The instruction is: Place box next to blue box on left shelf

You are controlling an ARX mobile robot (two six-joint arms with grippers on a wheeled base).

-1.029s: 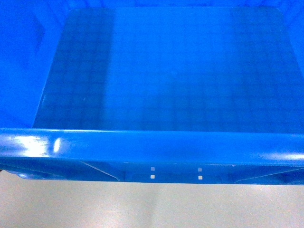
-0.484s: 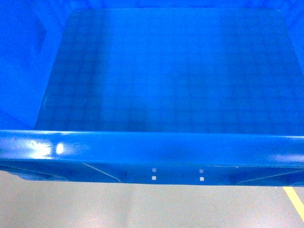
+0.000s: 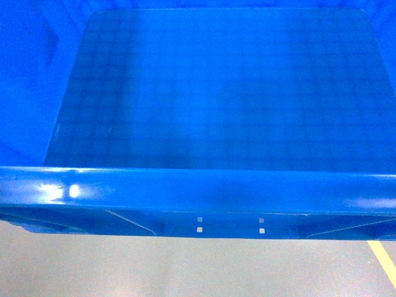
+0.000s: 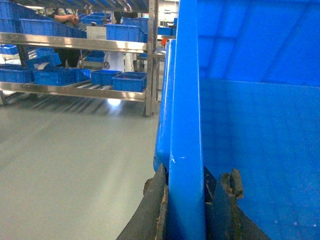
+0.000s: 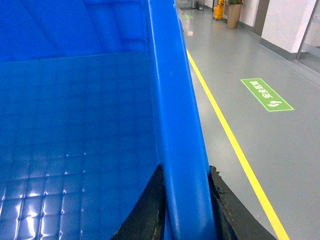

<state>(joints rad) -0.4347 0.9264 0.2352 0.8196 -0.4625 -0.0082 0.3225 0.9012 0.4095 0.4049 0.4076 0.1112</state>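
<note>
Head view: one box (image 3: pixel 210 93) fills nearly the whole frame, open top toward the camera, its near rim running from 9 to 3 o'clock across the lower part, grey floor (image 3: pixel 124 266) below. A second ago no floor marking showed; half a second ago a yellow line (image 3: pixel 383 260) had come in at 4 o'clock, and it sits there now with the box in the same place in the frame. I read this as the base rolling or turning while the crate rides along, so the task is in its carry stage, not yet at placing. Neither arm shows here.

Left wrist view: the left gripper (image 4: pixel 186 200) has its jaws pinched on the box's side wall, one dark finger each side of the rim at 6 o'clock. At 10 o'clock, well apart, stands a shelf (image 4: pixel 75 90) holding many blue crates (image 4: pixel 129 80); too many and too blurred to count, at least six. I cannot tell whether this is the left shelf.

Right wrist view: the right gripper (image 5: pixel 186 205) clamps the opposite rim the same way at 6 o'clock. On the floor beyond run one yellow line and one green sign (image 5: pixel 265 94) at 2 o'clock. The box hangs between the two grippers, off the floor.
</note>
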